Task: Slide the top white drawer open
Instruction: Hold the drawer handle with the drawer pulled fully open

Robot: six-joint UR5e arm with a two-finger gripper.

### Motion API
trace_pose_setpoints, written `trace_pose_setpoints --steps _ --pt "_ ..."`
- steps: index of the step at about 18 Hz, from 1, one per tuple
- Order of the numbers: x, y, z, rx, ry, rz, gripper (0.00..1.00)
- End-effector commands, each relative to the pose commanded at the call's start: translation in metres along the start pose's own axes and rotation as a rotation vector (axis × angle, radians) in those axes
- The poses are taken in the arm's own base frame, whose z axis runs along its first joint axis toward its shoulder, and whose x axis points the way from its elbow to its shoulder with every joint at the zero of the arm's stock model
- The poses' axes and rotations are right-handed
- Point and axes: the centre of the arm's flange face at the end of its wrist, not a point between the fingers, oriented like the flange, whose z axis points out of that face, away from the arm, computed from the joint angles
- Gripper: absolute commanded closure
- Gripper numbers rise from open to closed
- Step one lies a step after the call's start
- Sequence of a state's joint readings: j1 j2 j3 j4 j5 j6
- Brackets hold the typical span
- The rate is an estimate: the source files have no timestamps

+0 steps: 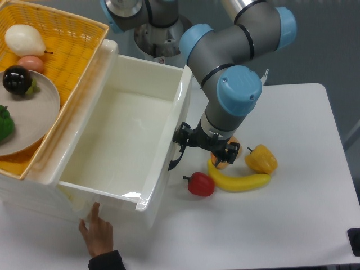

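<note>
On the left half of the table, the top white drawer (121, 140) stands pulled far out from under the yellow basket (67, 56), so the opening looks nearly done. The gripper (188, 143) is at its black handle (176, 158); whether the fingers clamp it, I cannot tell.

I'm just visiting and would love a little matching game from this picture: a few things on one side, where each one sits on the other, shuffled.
Things:
1. top white drawer
2. red pepper
3. white pear
4. human hand

Places:
A. in the yellow basket
B. pulled far out, empty inside
C. on the table, beside the banana
D. at the cabinet's lower front edge

Pairs: 1-B, 2-C, 3-A, 4-D
</note>
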State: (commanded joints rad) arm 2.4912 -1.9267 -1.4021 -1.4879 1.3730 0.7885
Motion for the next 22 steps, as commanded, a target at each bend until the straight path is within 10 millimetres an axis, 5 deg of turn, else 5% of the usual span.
trace_pose_setpoints --steps 12,22 --pt "0.023 0.005 -0.005 0.044 0.162 -0.056 0.00" --pt "0.001 0.016 -0.031 0.115 0.103 -0.054 0.00"
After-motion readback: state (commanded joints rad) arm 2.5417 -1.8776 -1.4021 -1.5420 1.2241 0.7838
